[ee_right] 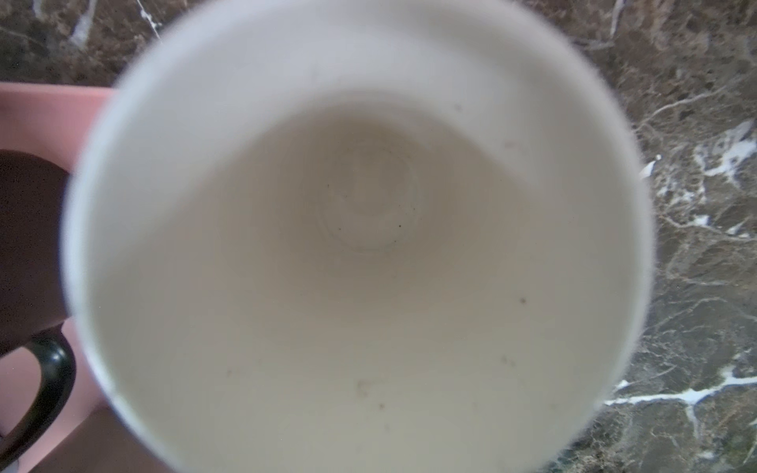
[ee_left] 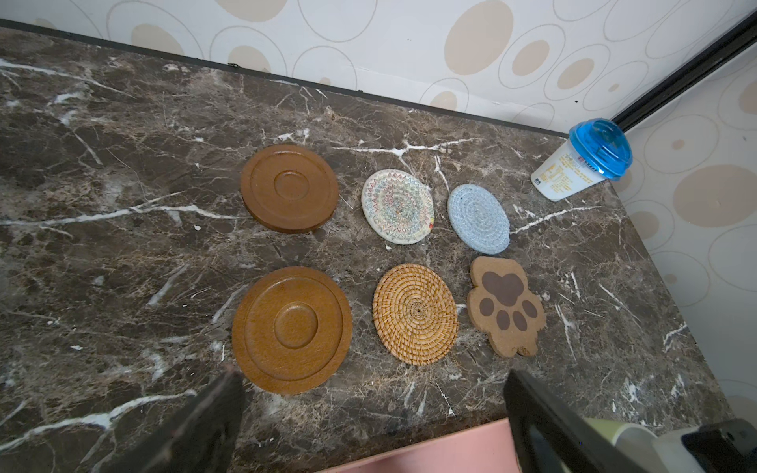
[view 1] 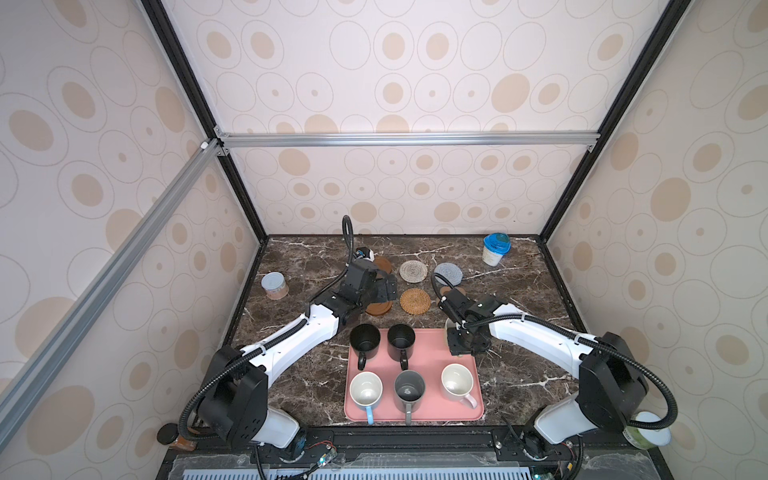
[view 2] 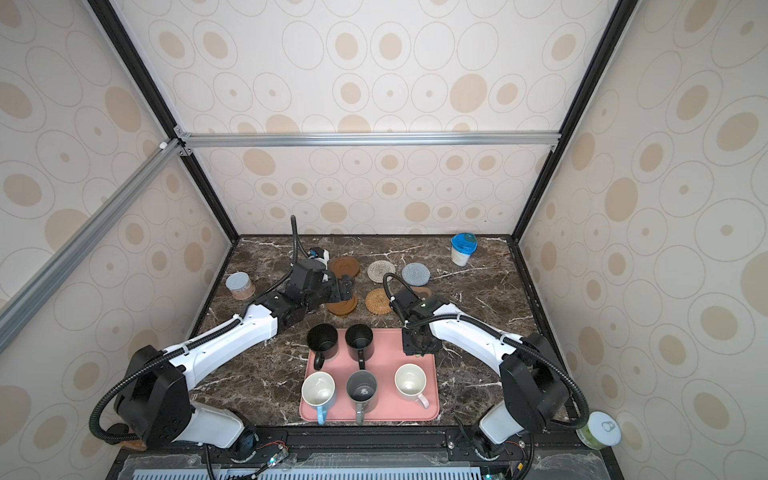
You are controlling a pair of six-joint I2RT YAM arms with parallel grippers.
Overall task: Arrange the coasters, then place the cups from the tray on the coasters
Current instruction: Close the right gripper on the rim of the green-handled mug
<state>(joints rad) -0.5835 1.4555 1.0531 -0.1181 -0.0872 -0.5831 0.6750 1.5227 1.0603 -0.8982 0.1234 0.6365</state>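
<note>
Six coasters lie in two rows at the back: two brown discs [ee_left: 289, 188] [ee_left: 291, 329], whitish woven [ee_left: 397, 207], grey-blue [ee_left: 478, 218], rattan [ee_left: 414, 313] and paw-shaped [ee_left: 507, 305]. My left gripper [ee_left: 368, 409] [view 1: 384, 291] hovers open over them, holding nothing. The pink tray [view 1: 432, 353] carries two black cups [view 1: 365, 340] [view 1: 401, 340], a light blue one [view 1: 365, 388], a dark grey one [view 1: 409, 388] and a pale pink one [view 1: 457, 382]. My right gripper [view 1: 459, 347] points down into a light green cup [ee_right: 360, 245] at the tray's back right corner. Its fingers are hidden.
A blue-lidded white tub [view 1: 494, 249] stands at the back right corner. A grey-lidded jar [view 1: 274, 286] stands at the left edge. Patterned walls close in three sides of the marble table [view 1: 519, 374]. A green can [view 1: 648, 432] sits beyond the front right corner.
</note>
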